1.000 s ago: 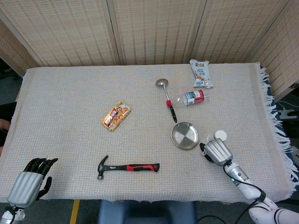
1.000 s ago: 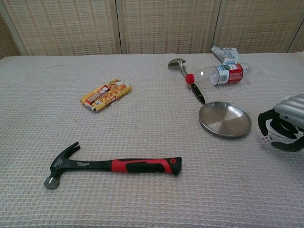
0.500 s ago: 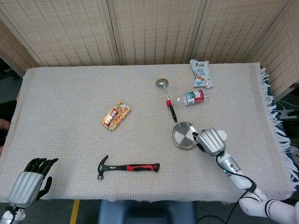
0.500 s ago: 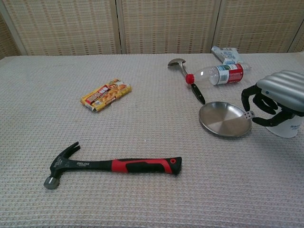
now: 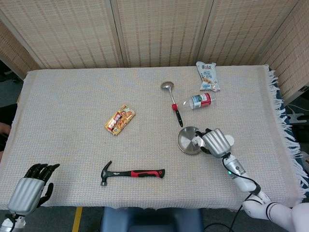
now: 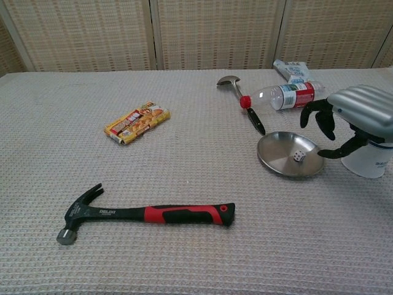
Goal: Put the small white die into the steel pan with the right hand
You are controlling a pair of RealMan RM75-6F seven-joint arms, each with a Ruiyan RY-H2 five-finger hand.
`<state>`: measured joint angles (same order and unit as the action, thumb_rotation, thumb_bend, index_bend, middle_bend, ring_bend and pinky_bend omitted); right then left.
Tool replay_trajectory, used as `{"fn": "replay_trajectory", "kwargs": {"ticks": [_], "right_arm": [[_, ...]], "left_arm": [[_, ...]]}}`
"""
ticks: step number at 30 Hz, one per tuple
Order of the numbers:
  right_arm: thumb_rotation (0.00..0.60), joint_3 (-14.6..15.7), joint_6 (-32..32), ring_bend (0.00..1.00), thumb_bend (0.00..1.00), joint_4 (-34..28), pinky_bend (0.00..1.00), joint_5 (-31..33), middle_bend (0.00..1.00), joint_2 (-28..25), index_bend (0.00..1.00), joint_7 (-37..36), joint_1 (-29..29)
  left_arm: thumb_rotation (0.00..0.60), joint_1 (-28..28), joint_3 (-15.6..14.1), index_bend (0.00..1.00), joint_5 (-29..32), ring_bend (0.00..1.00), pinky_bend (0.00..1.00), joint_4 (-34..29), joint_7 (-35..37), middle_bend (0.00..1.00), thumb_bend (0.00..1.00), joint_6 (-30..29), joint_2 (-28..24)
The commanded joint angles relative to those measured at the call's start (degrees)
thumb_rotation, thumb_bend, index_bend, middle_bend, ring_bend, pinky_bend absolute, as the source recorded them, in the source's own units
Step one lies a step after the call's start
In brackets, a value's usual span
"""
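The small white die (image 6: 298,156) lies inside the round steel pan (image 6: 276,160), right of its middle. From above, the die (image 5: 195,142) shows in the pan (image 5: 186,140) just off the hand's fingers. My right hand (image 6: 350,120) hovers at the pan's right rim with its black fingers (image 6: 319,117) spread apart and nothing between them; the head view shows that same right hand (image 5: 215,142) over the pan's right edge. My left hand (image 5: 30,190) hovers at the table's near left corner, fingers loosely apart, holding nothing.
A white cup (image 6: 368,163) stands just right of the pan, under my right hand. A black-handled ladle (image 6: 244,106) and a plastic bottle (image 6: 288,96) lie behind the pan, a snack packet (image 5: 208,75) beyond them. A hammer (image 6: 147,214) lies front centre, a candy pack (image 6: 136,121) further left.
My right hand carried the die from the cloth beside the cup leftwards over the pan, then spread its fingers; the die now lies in the pan. The left hand stayed still.
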<state>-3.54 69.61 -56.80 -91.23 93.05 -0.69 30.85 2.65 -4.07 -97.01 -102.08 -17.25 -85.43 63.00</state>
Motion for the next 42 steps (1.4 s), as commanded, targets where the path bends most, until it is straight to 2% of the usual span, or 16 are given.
{"fn": "replay_trajectory", "kwargs": {"ticks": [1, 5, 8, 11, 16, 19, 23, 32, 42], "right_arm": [[0.600, 0.8, 3.2, 0.31, 0.06, -2.0, 0.57, -0.9, 0.46, -2.1, 0.35, -1.4, -1.8], [0.600, 0.9, 5.8, 0.19, 0.06, -5.6, 0.45, -0.1, 0.38, -4.9, 0.34, 1.1, -4.1], [0.600, 1.1, 4.4, 0.12, 0.03, -9.5, 0.36, 2.1, 0.30, -7.6, 0.27, 4.5, -5.5], [0.600, 1.3, 3.2, 0.11, 0.02, -11.4, 0.35, 3.5, 0.29, -9.4, 0.24, 6.5, -6.2], [0.600, 1.6, 1.4, 0.11, 0.02, -9.8, 0.29, 4.9, 0.29, -9.6, 0.24, 7.3, -6.8], [0.600, 1.8, 0.0, 0.11, 0.03, -7.3, 0.29, 5.0, 0.29, -8.8, 0.26, 5.2, -6.5], [0.600, 2.2, -1.1, 0.11, 0.12, -3.8, 0.29, 4.2, 0.29, -7.4, 0.28, 2.3, -5.9], [0.600, 2.2, 1.4, 0.11, 0.22, 3.8, 0.33, 1.9, 0.29, -4.2, 0.32, -5.8, -5.5], [0.600, 2.8, 0.7, 0.11, 0.25, 6.6, 0.36, 2.1, 0.29, -3.4, 0.33, -6.0, -6.1]], "left_arm": [[0.600, 0.0, 0.0, 0.17, 0.0, 0.18, 0.19, 0.0, 0.0, 0.24, 0.57, -0.1, 0.0], [0.600, 0.0, 0.0, 0.17, 0.1, 0.18, 0.19, 0.0, -0.1, 0.24, 0.57, 0.1, 0.0], [0.600, 0.0, 0.0, 0.17, 0.1, 0.18, 0.19, -0.1, -0.3, 0.24, 0.57, 0.2, 0.1], [0.600, 0.0, 0.1, 0.17, 0.1, 0.18, 0.19, -0.2, -0.4, 0.25, 0.57, 0.0, 0.1], [0.600, 0.0, 0.1, 0.17, 0.3, 0.18, 0.19, -0.1, -0.4, 0.24, 0.57, 0.2, 0.2], [0.600, 0.0, 0.1, 0.17, 0.3, 0.18, 0.19, -0.1, -0.5, 0.24, 0.57, 0.3, 0.2], [0.600, 0.0, 0.1, 0.17, 0.4, 0.18, 0.19, 0.0, -0.6, 0.24, 0.57, 0.3, 0.3], [0.600, 0.1, 0.1, 0.17, 0.6, 0.18, 0.19, 0.0, -0.6, 0.24, 0.57, 0.6, 0.3], [0.600, 0.1, 0.0, 0.17, 0.6, 0.18, 0.19, 0.0, -0.6, 0.24, 0.57, 0.6, 0.3]]}}
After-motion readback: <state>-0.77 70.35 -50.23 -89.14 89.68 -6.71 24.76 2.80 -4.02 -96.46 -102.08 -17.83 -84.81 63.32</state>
